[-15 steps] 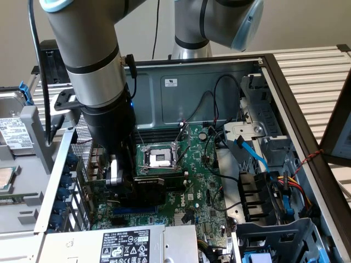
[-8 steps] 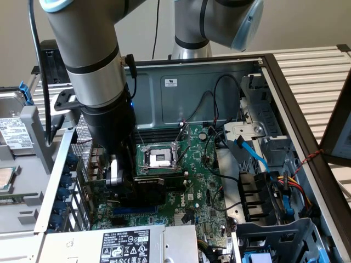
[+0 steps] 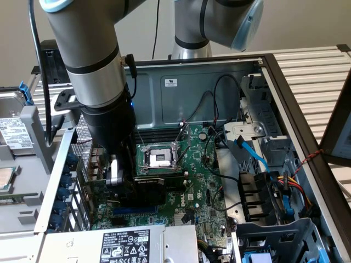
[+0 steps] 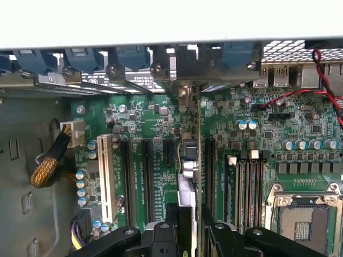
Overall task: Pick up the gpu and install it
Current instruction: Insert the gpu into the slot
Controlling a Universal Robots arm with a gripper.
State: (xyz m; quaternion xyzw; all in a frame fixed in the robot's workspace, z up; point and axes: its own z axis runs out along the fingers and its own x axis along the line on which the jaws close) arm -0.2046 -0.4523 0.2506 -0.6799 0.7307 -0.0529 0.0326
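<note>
The gripper point(image 3: 122, 183) is pinching the gpu point(image 3: 149, 189). In the wrist view one finger point(image 4: 170, 227) sits on each side of the card point(image 4: 186, 188), pressed against it.

The card is inside the open computer case point(image 3: 285, 104), low over the green motherboard point(image 3: 205, 183). It lies just on the near side of the bare processor socket point(image 3: 156, 159) and on the far side of the power supply point(image 3: 118, 247).

The power supply carries a black label point(image 3: 127, 245) with white print, a barcode patch and rows of approval marks. The words are too small to read. A white sticker point(image 3: 175, 82) on the far wall of the case has a small mark and lines of text, also too small to read. At the exterior view's left, a drive point(image 3: 13, 134) bears a white label with fine print that cannot be read.

The card stands on edge, black cover facing away from the processor socket. Its long axis runs across the board toward the slot wall with the blue clips point(image 4: 131, 56). Its metal bracket point(image 4: 185, 93) is at that wall.

In the wrist view the card lies in line with the expansion slots, between a short black slot point(image 4: 169, 152) and a long black slot point(image 4: 209, 160), well apart from the white slot point(image 4: 105, 176). Whether its lower edge is seated in a slot cannot be told.
</note>
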